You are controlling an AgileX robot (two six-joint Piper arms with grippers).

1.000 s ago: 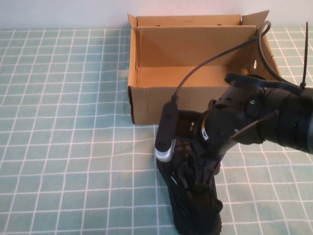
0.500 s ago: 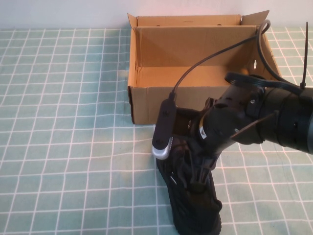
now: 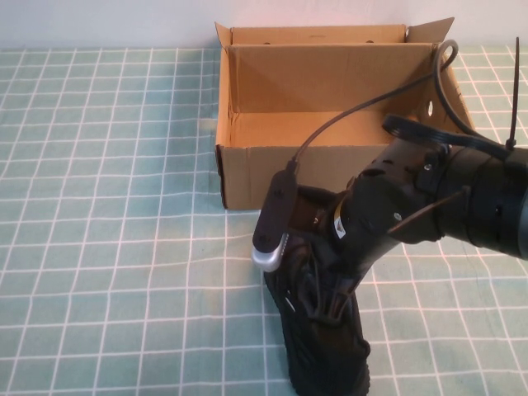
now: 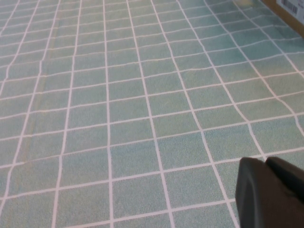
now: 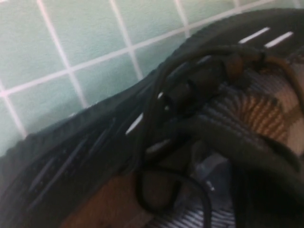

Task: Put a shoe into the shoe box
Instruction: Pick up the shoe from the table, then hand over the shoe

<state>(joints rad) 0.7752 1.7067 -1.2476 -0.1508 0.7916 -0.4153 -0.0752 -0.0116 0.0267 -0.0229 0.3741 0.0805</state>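
Observation:
The black mesh shoe (image 3: 326, 346) lies on the checked cloth just in front of the brown cardboard shoe box (image 3: 247, 177), toe toward the table's front edge. The box stands open and shows nothing inside. My right gripper (image 3: 326, 285) is pressed down onto the shoe's lace and collar area, and the arm hides the heel. The right wrist view shows the shoe's laces and white dash marks (image 5: 142, 123) very close. My left gripper (image 4: 266, 164) is shut and empty, low over bare cloth, and is out of the high view.
The green checked cloth (image 3: 107, 247) covers the whole table. A black cable (image 3: 363, 103) loops from the right arm over the box's right side. A corner of the box (image 4: 289, 9) shows in the left wrist view.
My right arm has tilted and shifted slightly over the shoe, and its wrist camera has swung to the left. The shoe and the box have stayed in place.

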